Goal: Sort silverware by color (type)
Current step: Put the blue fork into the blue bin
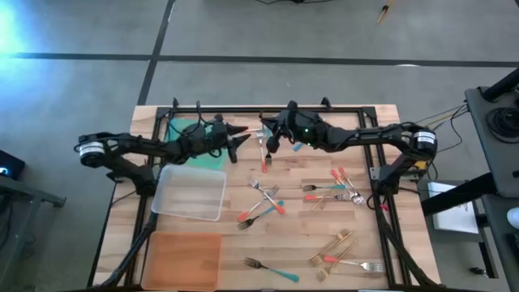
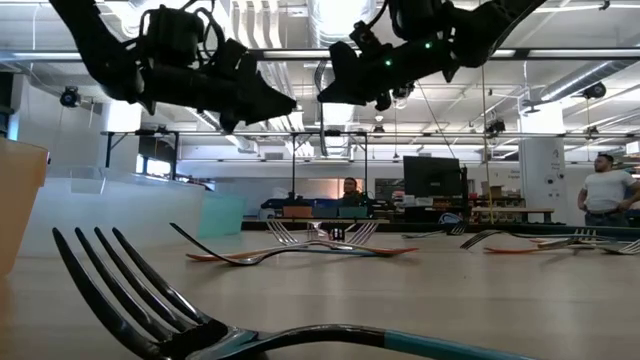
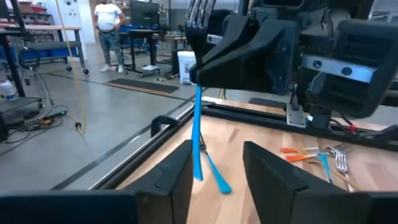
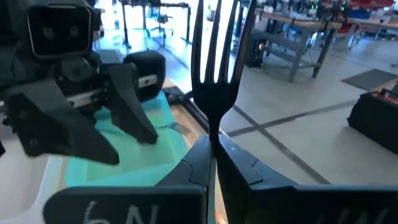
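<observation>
Fork (image 4: 214,74) with a teal-blue handle stands pinched between my right gripper's (image 4: 216,152) closed fingers, tines up toward my wrist camera and handle hanging down toward the table, its long axis close to vertical. In the left wrist view the same fork (image 3: 198,124) hangs from my right gripper (image 3: 214,59), handle tip clear of the wood, near the table's far rail.

My left gripper (image 3: 214,165) faces it from just beside, fingers spread apart and holding nothing; the fork's handle lines up with the gap between them. From above, my left gripper (image 1: 237,143) and right gripper (image 1: 272,146) sit nose to nose over the far middle of the table (image 1: 308,174), both well above the surface in the level view. The held fork lies toward my right arm from the left fingers, so a handover, if that is the coming move, turns on the left fingers closing around an upright handle.

Behind my left gripper lies the green tray (image 1: 188,132), with the clear tray (image 1: 192,193) and orange tray (image 1: 182,259) nearer along the left side. Loose forks (image 1: 263,203) lie scattered flat across the table's middle and right. I judge the sort barely begun.
</observation>
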